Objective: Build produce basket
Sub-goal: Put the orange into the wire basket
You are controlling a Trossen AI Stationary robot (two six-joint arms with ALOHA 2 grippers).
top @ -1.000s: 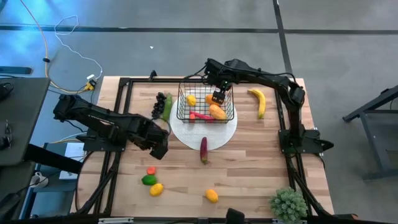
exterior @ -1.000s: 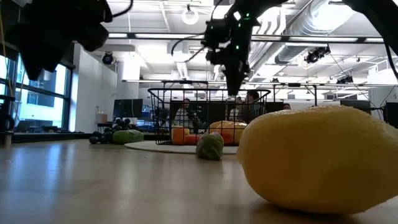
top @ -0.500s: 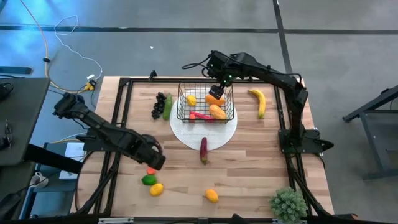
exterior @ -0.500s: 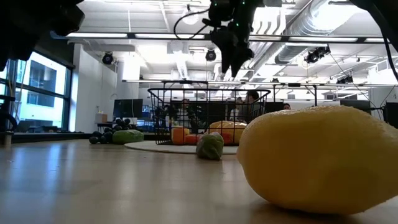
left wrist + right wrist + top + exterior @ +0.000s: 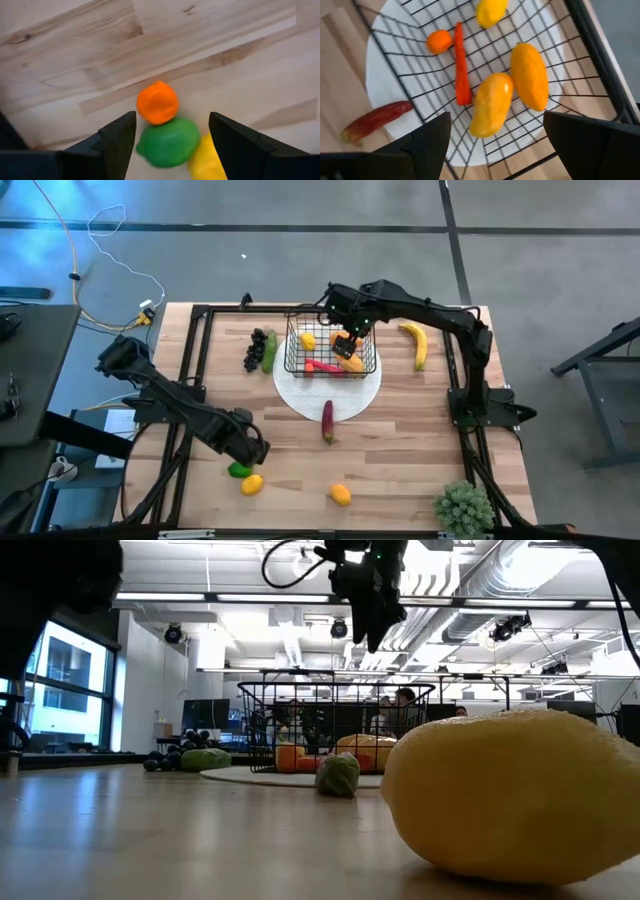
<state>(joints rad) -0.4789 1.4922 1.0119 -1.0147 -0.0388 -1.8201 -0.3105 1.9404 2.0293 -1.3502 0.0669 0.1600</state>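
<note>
Near edge: you have a bushy green plant [image 5: 464, 507] at the near right corner, and a lemon [image 5: 341, 495] near the middle of the near edge; in the low view that lemon [image 5: 510, 796] fills the near right.
Near left cluster: you see a second lemon [image 5: 252, 484], a green piece [image 5: 238, 470] and a small orange piece [image 5: 157, 102] touching one another on the wood.
Left gripper: your left gripper [image 5: 250, 448] hangs right over that cluster, and its wrist view shows the jaws spread wide, empty, with the orange piece and the green piece [image 5: 169, 142] between the fingers [image 5: 117, 142].
Table middle: a red and purple piece [image 5: 327, 419] lies across the white disc's near rim, its far half on the disc.
Basket: your black wire basket [image 5: 291, 352] stands on the far part of the disc, middle of the table's far side; inside it you have two orange-yellow pieces [image 5: 491, 104], a thin red piece [image 5: 461, 65], a small orange [image 5: 439, 41] and a yellow piece [image 5: 491, 11].
Right gripper: your right gripper [image 5: 345, 340] sits above the basket's right half, clear of the rim in the low view, jaws wide and holding nothing.
Left of basket: dark grapes [image 5: 256, 348] and a long green piece [image 5: 269, 350] lie side by side.
Far right: the banana [image 5: 416, 344] lies alone, well apart from the basket.
</note>
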